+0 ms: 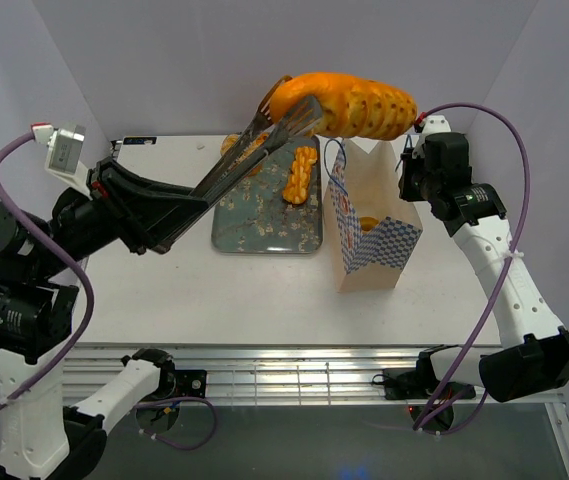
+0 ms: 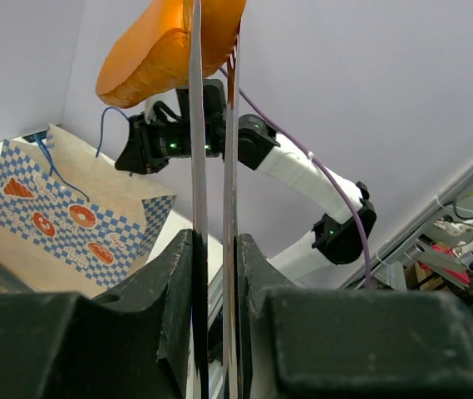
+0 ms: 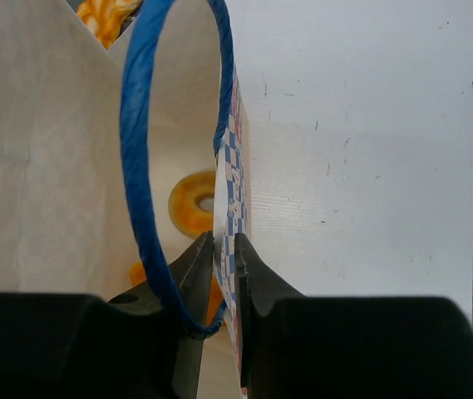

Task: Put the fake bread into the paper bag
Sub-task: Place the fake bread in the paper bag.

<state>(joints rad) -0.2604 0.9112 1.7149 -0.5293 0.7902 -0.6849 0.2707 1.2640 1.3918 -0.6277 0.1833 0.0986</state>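
My left gripper (image 1: 200,196) is shut on metal tongs (image 1: 249,150), and the tongs clamp the long scored baguette (image 1: 356,105) high in the air, above and just left of the paper bag (image 1: 372,240). In the left wrist view the tongs (image 2: 195,166) run up between my fingers to the baguette's end (image 2: 165,50). My right gripper (image 1: 410,168) is shut on the bag's right rim and holds it open (image 3: 224,243). A ring donut (image 3: 193,202) and another orange piece (image 3: 139,273) lie inside the bag. A twisted stick (image 1: 301,176) lies on the tray.
The grey blossom-patterned tray (image 1: 264,226) sits left of the bag, with another pastry (image 1: 240,150) partly hidden behind the tongs. The bag's blue cord handle (image 3: 136,166) loops over my right gripper's left finger. White walls close the table's back and sides.
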